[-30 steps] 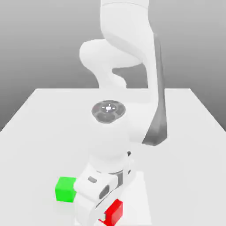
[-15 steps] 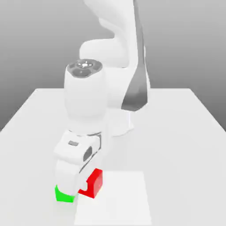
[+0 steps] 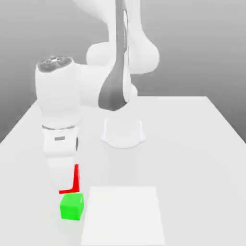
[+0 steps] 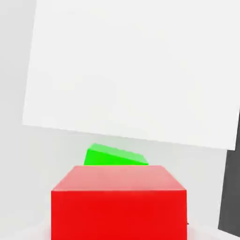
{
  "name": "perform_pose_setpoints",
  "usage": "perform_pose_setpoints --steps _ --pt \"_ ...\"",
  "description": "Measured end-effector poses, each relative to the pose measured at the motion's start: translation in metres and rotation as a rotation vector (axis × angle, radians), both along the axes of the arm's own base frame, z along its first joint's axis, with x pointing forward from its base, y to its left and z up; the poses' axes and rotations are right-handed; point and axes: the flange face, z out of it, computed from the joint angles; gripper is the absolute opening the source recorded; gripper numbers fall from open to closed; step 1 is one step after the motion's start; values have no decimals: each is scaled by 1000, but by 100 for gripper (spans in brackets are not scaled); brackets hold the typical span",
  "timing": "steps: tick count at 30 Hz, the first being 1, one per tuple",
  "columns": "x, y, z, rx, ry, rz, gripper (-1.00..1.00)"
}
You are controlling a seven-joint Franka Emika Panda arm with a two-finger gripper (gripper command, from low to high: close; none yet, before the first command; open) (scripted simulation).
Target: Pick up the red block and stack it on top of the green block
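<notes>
Looks like plain matte plastic on the red block, flat colour, no texture or shine. Same deal with the green block: smooth, matte faces. Smooth white shell on the arm, slightly satin, with a dark grey panel. Pale matte surface, plus a brighter white flat square patch.

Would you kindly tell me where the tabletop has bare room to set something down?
The table lies bare on the exterior view's right, beyond the robot base and the pale square patch. It is crowded on the left, where the pincer holds the red block just above the green block.
</notes>
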Motion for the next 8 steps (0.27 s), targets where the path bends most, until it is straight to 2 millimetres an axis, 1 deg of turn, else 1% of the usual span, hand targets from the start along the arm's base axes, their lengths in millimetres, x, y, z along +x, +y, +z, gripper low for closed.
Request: perform_pose_setpoints --steps 6,7,8 --pt "-5 -1 -36 -1 6 -6 -100" --pt "-5 -1 -39 -1 8 -7 100" --pt "-5 -1 -39 -1 8 -7 100"
